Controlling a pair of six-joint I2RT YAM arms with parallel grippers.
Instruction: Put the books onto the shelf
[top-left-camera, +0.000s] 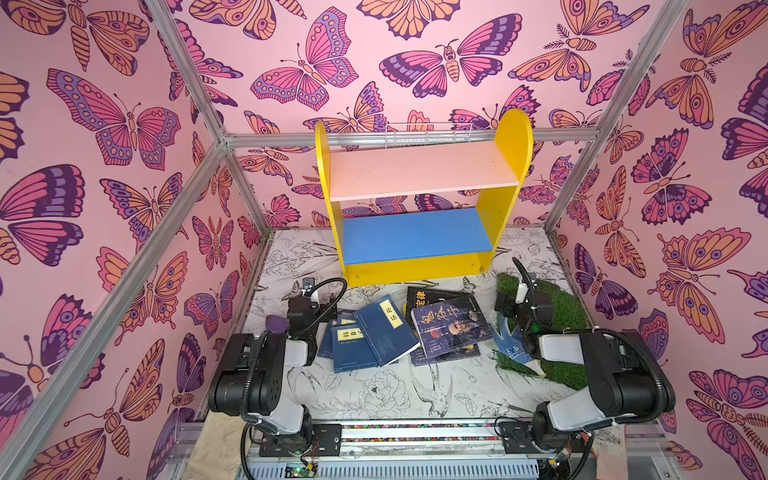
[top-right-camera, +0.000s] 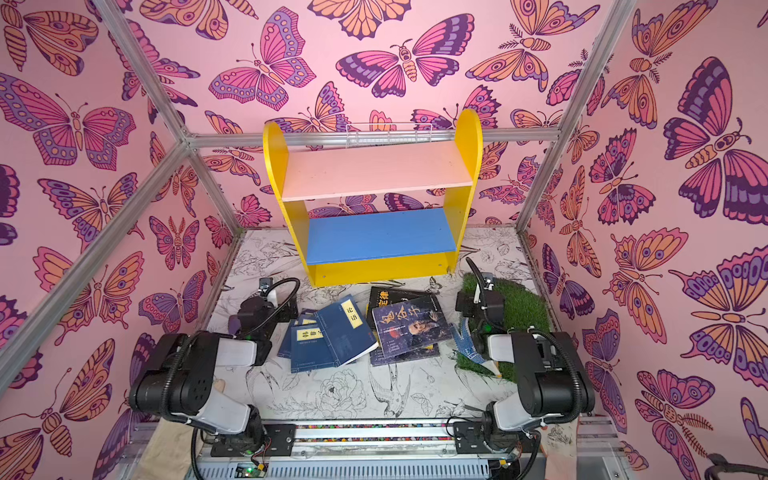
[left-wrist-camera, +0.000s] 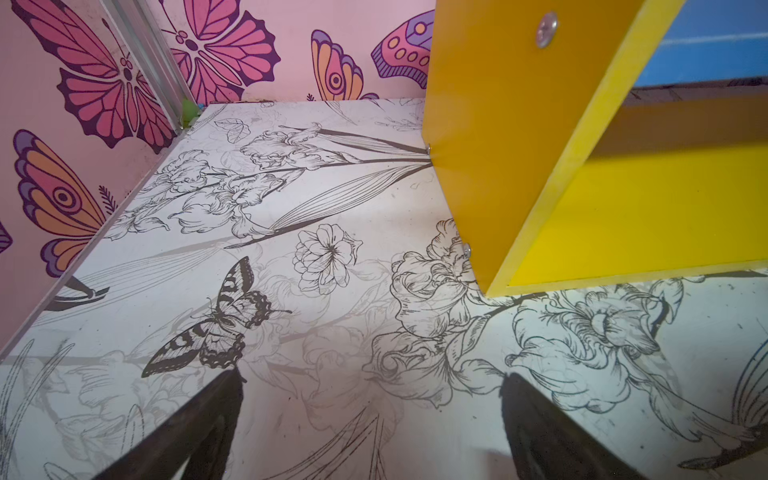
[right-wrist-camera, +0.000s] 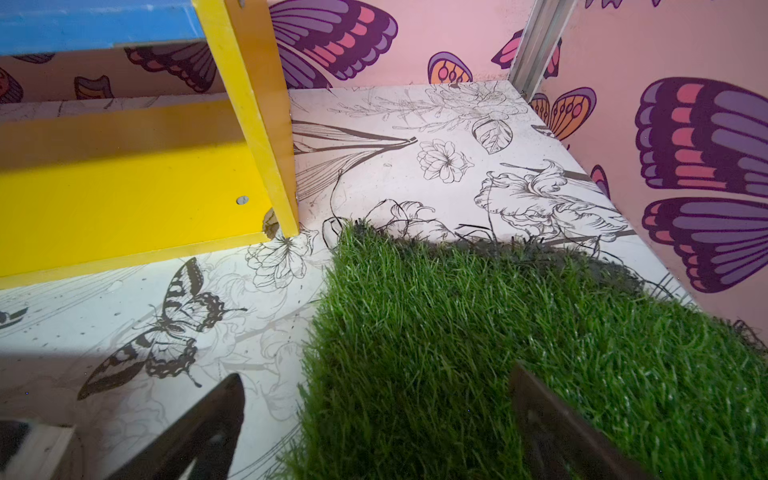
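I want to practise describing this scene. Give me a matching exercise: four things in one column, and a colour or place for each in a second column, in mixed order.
Things:
1. upper board of the yellow-sided two-tier shelf
2. lower board
3. patch of artificial grass
4. dark paperback book with an old man's portrait

Colour or place:
A. blue
B. lying on a black book
C. pale pink
D. green

Pairs: 1-C, 2-A, 3-D, 4-B.

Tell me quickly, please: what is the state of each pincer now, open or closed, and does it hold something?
Left pincer: open, holding nothing.
Right pincer: open, holding nothing.
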